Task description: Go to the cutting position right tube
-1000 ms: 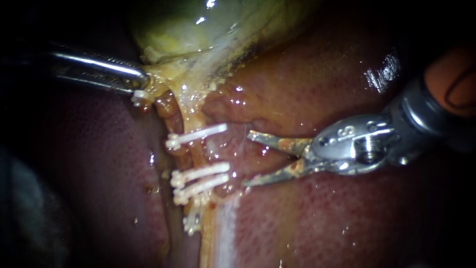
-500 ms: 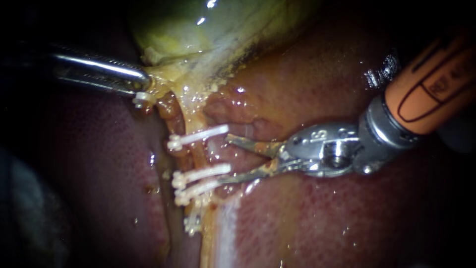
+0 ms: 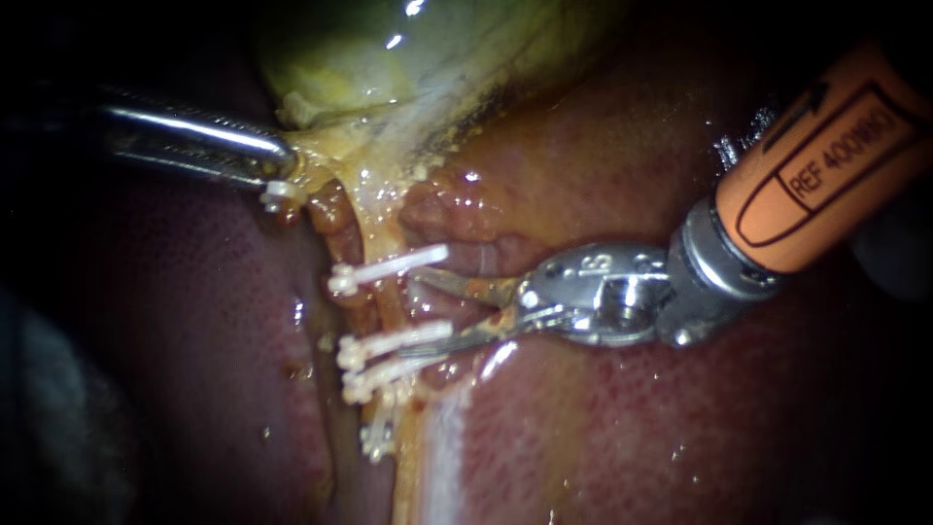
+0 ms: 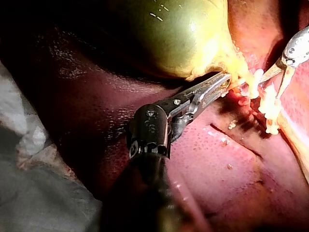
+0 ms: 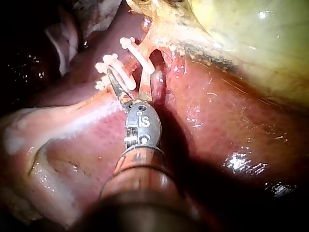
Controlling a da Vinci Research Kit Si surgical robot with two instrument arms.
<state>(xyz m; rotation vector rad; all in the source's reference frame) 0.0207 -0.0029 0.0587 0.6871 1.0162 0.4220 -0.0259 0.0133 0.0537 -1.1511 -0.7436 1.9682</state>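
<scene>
My left instrument [image 3: 277,167] has its jaws clamped on the yellow neck of the gallbladder [image 3: 389,58]. Past their tips the right tube [image 3: 389,303] runs down over the liver [image 3: 632,418], crossed by an upper clip [image 3: 389,265] and a pair of lower clips [image 3: 394,340]. My right instrument [image 3: 432,311] has its blade-like jaws wide apart, tips at the bare stretch between those clips. I cannot tell whether the tube already lies between them. The tube looks soft, wet and easily torn, so I judge it should be taken squarely on that bare stretch, clear of the clips.
</scene>
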